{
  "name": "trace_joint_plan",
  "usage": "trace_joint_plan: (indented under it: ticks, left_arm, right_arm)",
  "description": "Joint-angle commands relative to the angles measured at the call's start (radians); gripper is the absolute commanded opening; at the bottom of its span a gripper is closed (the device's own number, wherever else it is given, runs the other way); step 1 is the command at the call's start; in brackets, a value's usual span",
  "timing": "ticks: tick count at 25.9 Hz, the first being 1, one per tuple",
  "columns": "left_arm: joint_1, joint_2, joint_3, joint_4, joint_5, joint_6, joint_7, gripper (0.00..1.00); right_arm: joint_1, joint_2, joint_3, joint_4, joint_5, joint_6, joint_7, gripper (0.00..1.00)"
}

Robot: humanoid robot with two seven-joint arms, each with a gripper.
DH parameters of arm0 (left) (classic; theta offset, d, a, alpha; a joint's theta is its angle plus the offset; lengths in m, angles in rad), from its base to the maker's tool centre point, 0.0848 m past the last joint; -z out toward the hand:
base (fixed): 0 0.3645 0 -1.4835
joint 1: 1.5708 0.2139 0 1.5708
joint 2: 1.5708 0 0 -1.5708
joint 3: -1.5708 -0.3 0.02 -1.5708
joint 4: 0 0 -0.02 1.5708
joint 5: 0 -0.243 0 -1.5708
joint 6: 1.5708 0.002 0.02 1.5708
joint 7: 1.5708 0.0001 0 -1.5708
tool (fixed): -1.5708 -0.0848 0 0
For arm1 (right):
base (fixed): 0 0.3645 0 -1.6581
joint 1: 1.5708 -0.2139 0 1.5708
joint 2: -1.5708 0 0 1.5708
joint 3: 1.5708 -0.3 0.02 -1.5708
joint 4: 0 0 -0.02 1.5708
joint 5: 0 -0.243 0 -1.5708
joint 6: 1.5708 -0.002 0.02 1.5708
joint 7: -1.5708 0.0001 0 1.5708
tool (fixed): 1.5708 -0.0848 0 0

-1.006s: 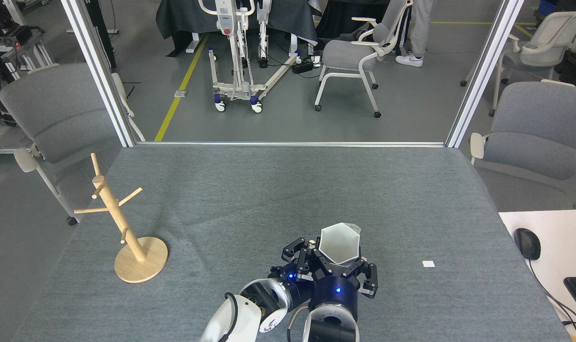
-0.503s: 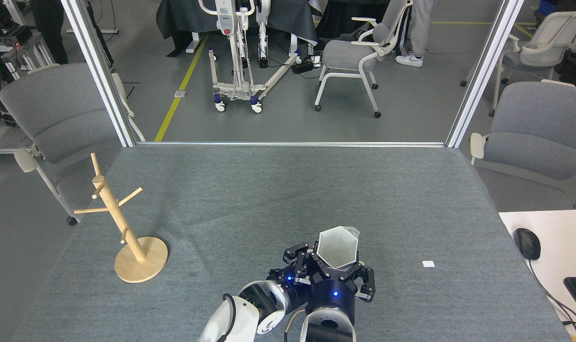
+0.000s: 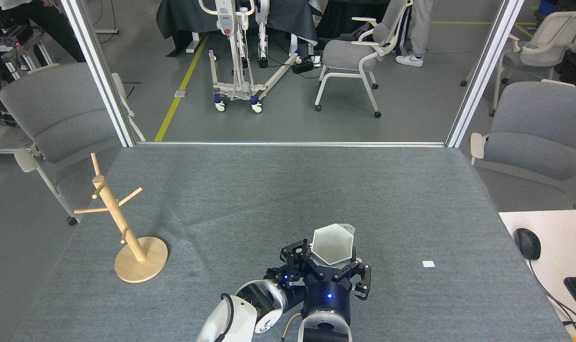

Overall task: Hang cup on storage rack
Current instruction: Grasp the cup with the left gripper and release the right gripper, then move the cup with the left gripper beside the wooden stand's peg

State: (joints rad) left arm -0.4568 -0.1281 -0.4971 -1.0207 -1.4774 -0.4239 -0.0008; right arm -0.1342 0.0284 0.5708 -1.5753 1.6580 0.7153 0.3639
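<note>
Two end effectors meet at the cup (image 3: 333, 244) – left unclear, right letting go – over grey felt tabletop (image 3: 278, 190).

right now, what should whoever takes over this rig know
Both hands meet at the cup, near the table's front edge. The right hand is opening at the cup's near side. The left hand is at the cup; its state is unclear.
The cup is upright, mouth up.
The storage rack stands far left, pegs bare.
Done: cup grasped.
Left: carry it left and hook its handle on a peg.
</note>
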Motion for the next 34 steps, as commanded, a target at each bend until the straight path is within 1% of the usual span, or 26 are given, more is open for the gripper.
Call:
trace_joint_plan:
  ticks: [1, 3, 6, 9, 11, 13, 15, 16, 17, 18, 20, 21, 22, 24, 25, 26, 28, 31, 34]
  left_arm:
    - [0.007, 0.004, -0.001, -0.015, -0.006, -0.001, -0.002, 0.00]
    - [0.013, 0.005, -0.001, -0.013, -0.006, -0.003, -0.002, 0.00]
    - [0.035, 0.012, 0.000, -0.015, -0.006, -0.001, -0.002, 0.00]
    - [0.046, 0.012, 0.002, -0.019, -0.004, 0.000, -0.002, 0.00]
    - [0.073, 0.019, 0.009, -0.042, -0.004, 0.000, -0.001, 0.00]
    - [0.107, 0.062, 0.029, -0.093, -0.004, 0.000, -0.001, 0.00]
    - [0.148, 0.117, 0.057, -0.153, -0.004, 0.002, -0.001, 0.00]
    - [0.176, 0.139, 0.078, -0.185, -0.004, 0.002, -0.001, 0.00]
    - [0.207, 0.160, 0.107, -0.216, -0.004, 0.002, -0.001, 0.00]
    - [0.236, 0.182, 0.140, -0.242, -0.004, 0.002, -0.001, 0.00]
    - [0.293, 0.212, 0.204, -0.297, -0.004, 0.008, -0.001, 0.00]
    - [0.331, 0.226, 0.241, -0.331, -0.006, 0.008, -0.001, 0.00]
    - [0.374, 0.242, 0.279, -0.369, -0.009, 0.010, -0.001, 0.00]
    - [0.464, 0.266, 0.353, -0.438, -0.014, 0.010, -0.001, 0.00]
    - [0.506, 0.271, 0.394, -0.461, -0.021, 0.013, -0.001, 0.00]
    - [0.541, 0.271, 0.448, -0.483, -0.032, 0.019, -0.001, 0.00]
    - [0.601, 0.272, 0.551, -0.519, -0.040, 0.025, 0.002, 0.00]
    - [0.652, 0.272, 0.695, -0.538, -0.044, 0.030, 0.004, 0.00]
    - [0.662, 0.275, 0.845, -0.536, -0.046, 0.027, 0.004, 0.00]
  right_arm:
    - [0.001, 0.002, -0.011, -0.002, -0.018, -0.007, -0.188, 0.98]
    - [-0.001, 0.002, -0.011, -0.003, -0.049, -0.008, -0.263, 0.98]
    - [-0.005, 0.001, -0.012, -0.009, -0.086, -0.016, -0.335, 0.98]
    - [-0.007, 0.002, -0.026, -0.014, -0.129, -0.040, -0.382, 0.97]
    - [-0.009, 0.001, -0.046, -0.017, -0.162, -0.045, -0.395, 0.97]
    - [-0.012, -0.010, -0.077, -0.017, -0.170, -0.053, -0.395, 0.97]
    - [-0.018, -0.038, -0.160, -0.017, -0.172, -0.097, -0.395, 0.97]
    - [-0.016, -0.058, -0.212, -0.017, -0.178, -0.145, -0.395, 0.97]
    - [-0.016, -0.077, -0.272, -0.017, -0.198, -0.212, -0.395, 0.97]
    - [-0.010, -0.096, -0.339, -0.017, -0.233, -0.292, -0.395, 0.97]
    - [0.005, -0.133, -0.497, -0.009, -0.330, -0.470, -0.395, 0.98]
    - [0.022, -0.150, -0.572, -0.002, -0.362, -0.579, -0.392, 0.98]
    - [0.047, -0.170, -0.638, 0.005, -0.380, -0.689, -0.392, 0.98]
    - [0.102, -0.183, -0.746, 0.014, -0.379, -0.859, -0.395, 0.99]
    - [0.126, -0.183, -0.778, 0.012, -0.379, -0.913, -0.395, 0.99]
    - [0.146, -0.183, -0.792, 0.006, -0.376, -0.935, -0.395, 0.99]
    - [0.185, -0.180, -0.793, -0.011, -0.351, -0.936, -0.395, 0.98]
    - [0.234, -0.157, -0.796, -0.055, -0.281, -0.935, -0.395, 0.98]
    - [0.243, -0.143, -0.793, -0.078, -0.273, -0.936, -0.395, 0.98]
